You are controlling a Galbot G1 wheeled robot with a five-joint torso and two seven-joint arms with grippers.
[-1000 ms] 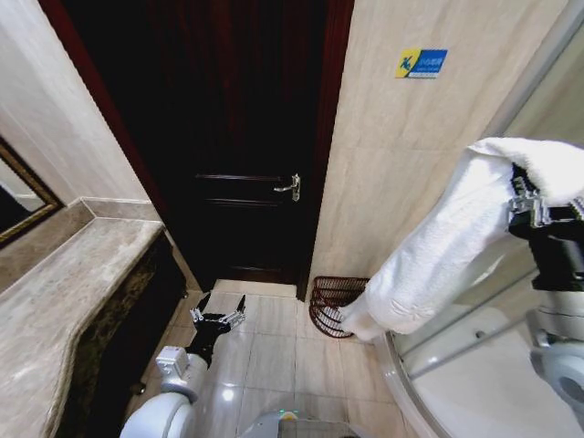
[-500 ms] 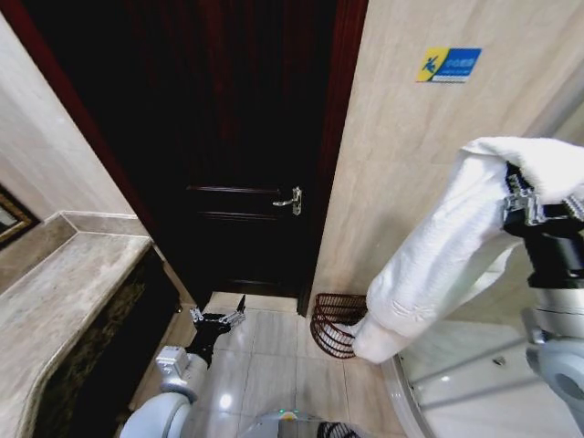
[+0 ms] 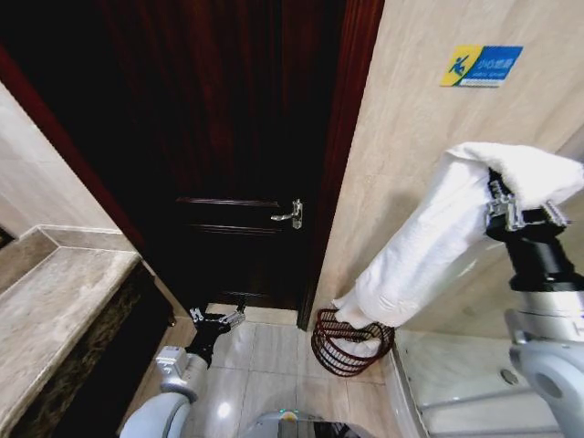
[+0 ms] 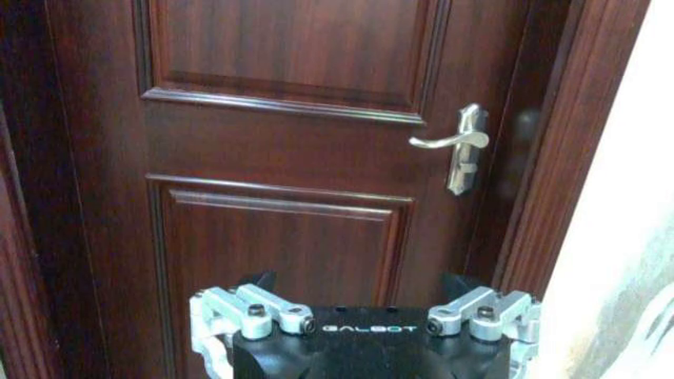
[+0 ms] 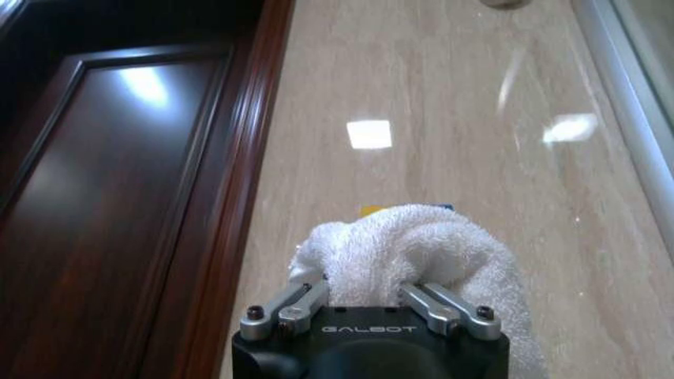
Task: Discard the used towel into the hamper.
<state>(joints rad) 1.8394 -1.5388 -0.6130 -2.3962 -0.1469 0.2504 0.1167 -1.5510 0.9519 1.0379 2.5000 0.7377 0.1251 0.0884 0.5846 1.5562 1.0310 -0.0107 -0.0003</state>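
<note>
Right tool (image 3: 518,212) raised and clamped; left tool (image 3: 217,318) low, spread.

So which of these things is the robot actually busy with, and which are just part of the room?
In use:
- white terry towel, its lower end in the basket
- round reddish-brown wire hamper
- right gripper, holding the towel

Just there:
- dark wooden door
- silver door handle
- marble counter
- left gripper, open, low
</note>
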